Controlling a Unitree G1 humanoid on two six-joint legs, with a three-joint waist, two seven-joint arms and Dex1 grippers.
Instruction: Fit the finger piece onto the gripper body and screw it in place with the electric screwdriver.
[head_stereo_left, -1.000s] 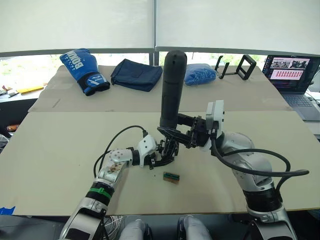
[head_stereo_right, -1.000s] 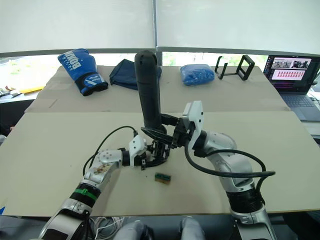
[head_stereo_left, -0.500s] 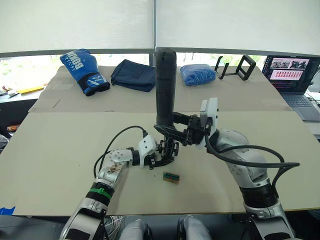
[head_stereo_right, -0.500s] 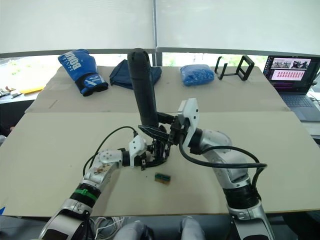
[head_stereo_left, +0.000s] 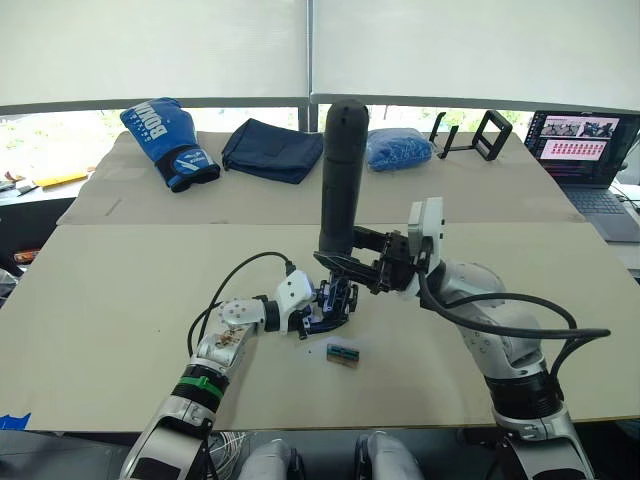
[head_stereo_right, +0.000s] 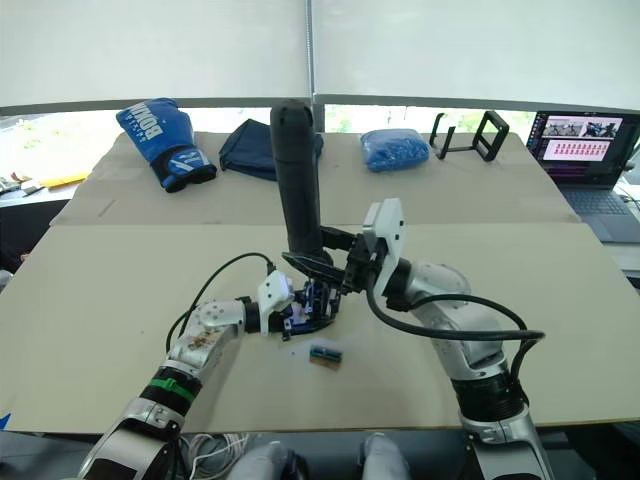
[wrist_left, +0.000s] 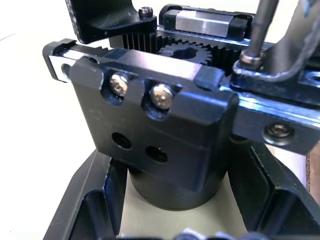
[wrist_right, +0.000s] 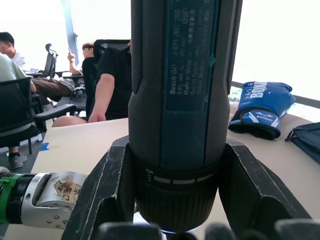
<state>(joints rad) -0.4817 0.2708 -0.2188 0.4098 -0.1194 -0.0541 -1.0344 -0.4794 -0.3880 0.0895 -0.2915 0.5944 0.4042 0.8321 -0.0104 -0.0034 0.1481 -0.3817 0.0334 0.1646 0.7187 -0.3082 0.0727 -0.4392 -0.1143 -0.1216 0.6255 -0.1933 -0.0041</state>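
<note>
Now, from my station: left gripper (head_stereo_left: 322, 308) low on the desk (head_stereo_left: 120, 290), jaws clenched around the round base of the gripper body (head_stereo_left: 338, 300). Left wrist view: two screws seated in its block, the metal bit touching down on its linkage. Right gripper (head_stereo_left: 352, 262) jaws grasp the electric screwdriver (head_stereo_left: 340, 175) near its lower end, held almost upright directly above the body.

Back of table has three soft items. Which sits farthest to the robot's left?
The blue boxing glove. The dark navy folded cloth lies mid-row, and the blue bag lies rightmost.
</note>
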